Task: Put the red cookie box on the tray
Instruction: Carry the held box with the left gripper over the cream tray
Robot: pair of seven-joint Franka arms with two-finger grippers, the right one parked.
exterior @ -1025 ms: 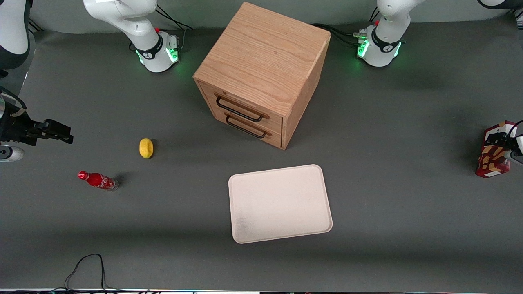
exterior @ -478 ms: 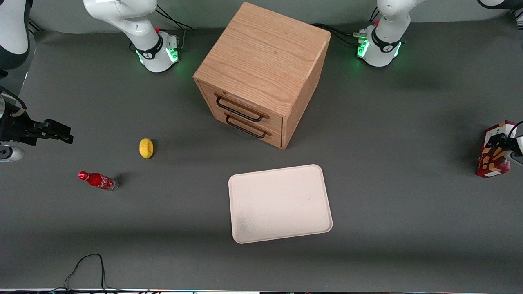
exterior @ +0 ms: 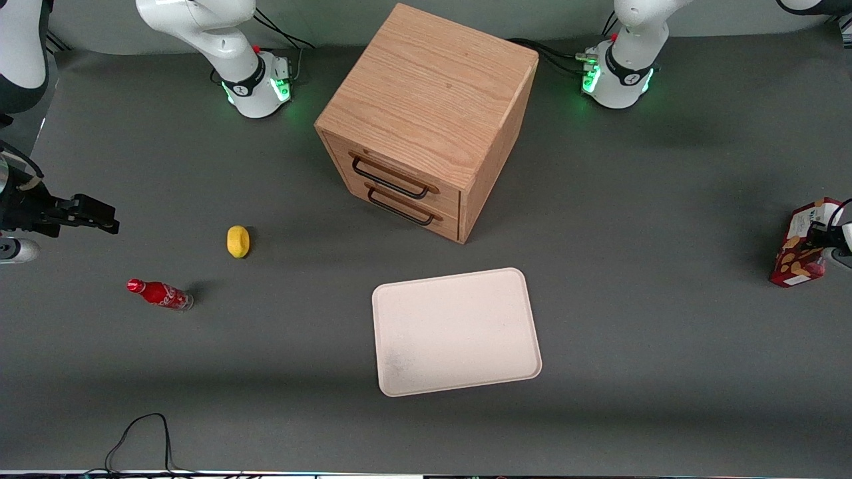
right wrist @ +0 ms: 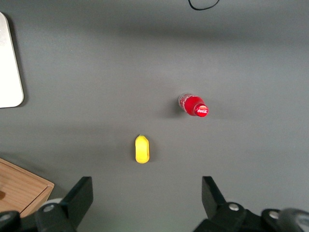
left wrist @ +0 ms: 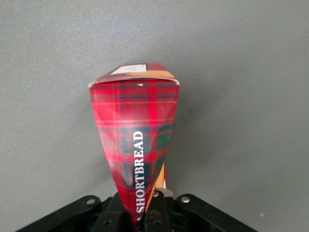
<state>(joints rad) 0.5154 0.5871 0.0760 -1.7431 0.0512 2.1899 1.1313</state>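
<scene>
1. One change in the last second: the red cookie box [exterior: 795, 256] is tipping. It was standing nearly upright a second ago. Now it is leaning, and its lower end is swinging toward the tray [exterior: 459, 332] while its top is staying at the gripper [exterior: 824, 234].
2. Tool state: the wrist view is showing the gripper [left wrist: 149, 212] clamping the box [left wrist: 135, 140], with the fingers pinching one narrow end and the plaid side facing the camera. The grip is looking narrow and committed, not wide.
3. Box location, with the tray as dial centre and 12 o'clock pointing away from the front camera: the box is sitting at roughly 3 o'clock, well apart from the tray, at the working arm's end of the table [exterior: 665, 199].
4. I cannot tell whether the lower end is already leaving the table or still dragging on it.
5. Reading: grasp done, lift starting. The task is still in its early part, since the whole carry toward 9 o'clock and the set-down are still pending.
6. Nothing else is moving:
   - the wooden cabinet [exterior: 426, 100] is sitting at 12 o'clock of the tray
   - the yellow object [exterior: 237, 241] is lying between 9 and 10 o'clock
   - the red soda bottle [exterior: 158, 293] is lying at about 9 o'clock, toward the parked arm's end
7. Risk, as I am judging it: the box is being held by one end, so it may be pivoting in the fingers. It is going to need height before travelling so the low end is clearing the tray rim.
8. The straight path from the box to the tray is showing no obstacles, as the cabinet is standing off the line.
</scene>
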